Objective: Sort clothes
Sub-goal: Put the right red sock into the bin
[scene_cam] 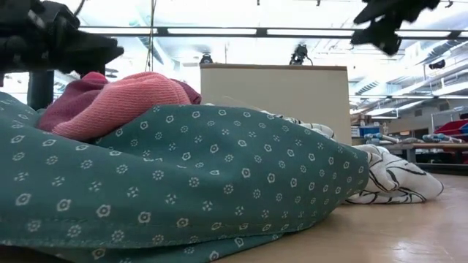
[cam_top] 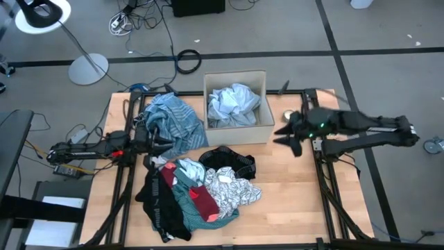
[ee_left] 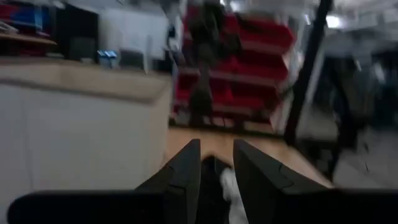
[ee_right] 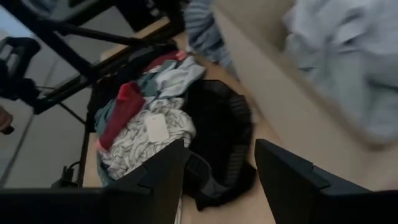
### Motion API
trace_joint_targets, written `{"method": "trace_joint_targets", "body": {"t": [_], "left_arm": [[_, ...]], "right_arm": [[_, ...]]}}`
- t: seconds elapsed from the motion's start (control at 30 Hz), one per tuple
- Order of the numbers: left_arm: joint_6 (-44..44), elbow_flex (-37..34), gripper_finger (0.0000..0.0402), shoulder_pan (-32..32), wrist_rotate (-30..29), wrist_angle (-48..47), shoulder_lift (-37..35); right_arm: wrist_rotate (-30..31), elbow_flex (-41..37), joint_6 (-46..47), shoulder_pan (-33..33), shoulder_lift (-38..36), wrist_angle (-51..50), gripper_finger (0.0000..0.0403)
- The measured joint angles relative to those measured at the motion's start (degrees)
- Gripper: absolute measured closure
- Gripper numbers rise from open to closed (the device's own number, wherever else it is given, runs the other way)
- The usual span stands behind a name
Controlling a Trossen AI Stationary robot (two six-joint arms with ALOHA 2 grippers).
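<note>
A tan cardboard box [cam_top: 267, 128] stands at the table's far middle with light blue shirts [cam_top: 232, 104] in it. A blue striped shirt [cam_top: 173, 123] lies on the table left of the box. A pile of clothes [cam_top: 198, 191] lies at the near middle: black, teal [scene_cam: 183, 175], red [scene_cam: 117, 98], white and black-and-white patterned [ee_right: 146, 134] pieces. My left gripper [cam_top: 165, 143] hovers over the near edge of the striped shirt, its fingers [ee_left: 216, 171] a little apart and empty. My right gripper [cam_top: 283, 136] hovers right of the box, open and empty [ee_right: 217, 168].
A small round metal tin [cam_top: 287, 114] sits on the table right of the box, just beyond my right gripper. Bare wood [cam_top: 298, 194] lies right of the pile. Dark frame rails [cam_top: 329, 194] run along both sides of the table.
</note>
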Motion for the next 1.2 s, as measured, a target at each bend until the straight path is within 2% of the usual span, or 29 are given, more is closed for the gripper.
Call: {"method": "trace_joint_targets", "body": {"t": [0.07, 0.2, 0.33, 0.47, 0.57, 0.8, 0.9, 1.07, 1.2], "left_arm": [[-1.69, 0.65, 0.03, 0.02, -1.82, 0.14, -0.03], [-2.56, 6.76, 0.03, 0.0, -5.86, -8.41, 1.57], [-2.82, 15.36, 0.03, 0.02, -7.33, -16.77, 7.1], [-2.66, 23.84, 0.03, -0.87, -7.39, -22.45, 16.24], [-2.85, 29.64, 0.03, -3.57, -7.75, -25.62, 25.7], [-4.61, 43.42, 0.03, -11.56, -14.0, -36.98, 47.56], [-6.98, 48.55, 0.03, -13.05, -13.38, -40.6, 54.25], [-10.4, 55.82, 0.03, -15.21, -8.49, -43.95, 62.84], [-14.2, 62.28, 0.03, -18.6, -8.37, -51.26, 69.34]], "right_arm": [[0.0, -5.21, 0.0, 1.24, 0.06, 7.37, 0.0206], [0.03, -12.91, 0.58, 2.38, 0.96, 19.44, 0.0206], [-0.17, -17.3, 3.35, 2.99, 1.71, 22.38, 0.0206], [-1.18, -19.29, 4.06, 4.51, 1.72, 22.65, 0.0206], [-1.27, -19.69, 4.04, 5.59, 1.61, 23.02, 0.0206], [-1.45, -19.8, 3.58, 7.34, 1.61, 23.02, 0.0206], [-1.49, -19.8, 3.48, 7.78, 1.61, 23.02, 0.0206], [-1.49, -19.8, 2.2, 8.73, 1.61, 23.0, 0.0206], [-1.27, -19.8, 1.39, 9.66, 1.61, 23.0, 0.0206]]}}
